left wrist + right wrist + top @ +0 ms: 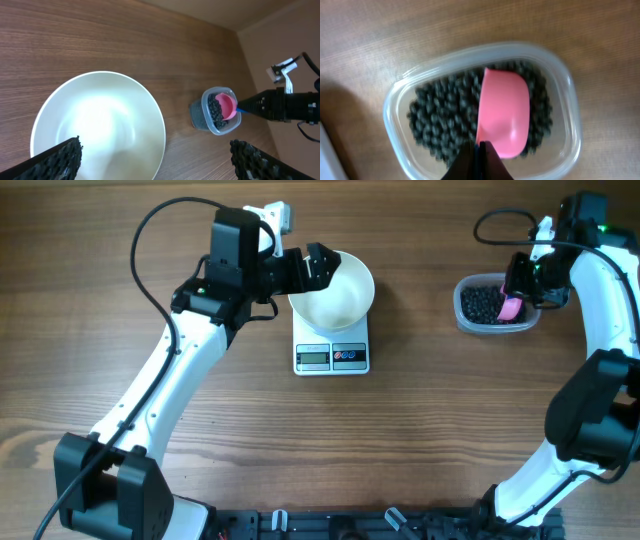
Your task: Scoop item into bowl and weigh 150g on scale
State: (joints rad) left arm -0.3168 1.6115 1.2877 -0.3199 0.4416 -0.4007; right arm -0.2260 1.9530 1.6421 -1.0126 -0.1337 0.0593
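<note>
Overhead: straight down from high above the whole table [420, 440]. Left wrist: close over the bowl [100, 125], angled across the table toward the tub [196, 114]. Right wrist: very close, straight down into the tub. All three views share the tub; overhead and left wrist also the bowl.

Scale [332, 352] located at centre of table [420, 440]. Bowl [335, 295] seated on scale, toward rear; display [314, 358] left uncovered at front. Tub [495, 303] placed right of scale, well apart. Item [482, 302] contained in tub. Scoop [512, 307] positioned inside tub, on item, right of tub centre; scoop clamped by right gripper [518, 288] above tub. At bowl's left rim, left gripper [312, 268] positioned, jaws spread wide.
</note>
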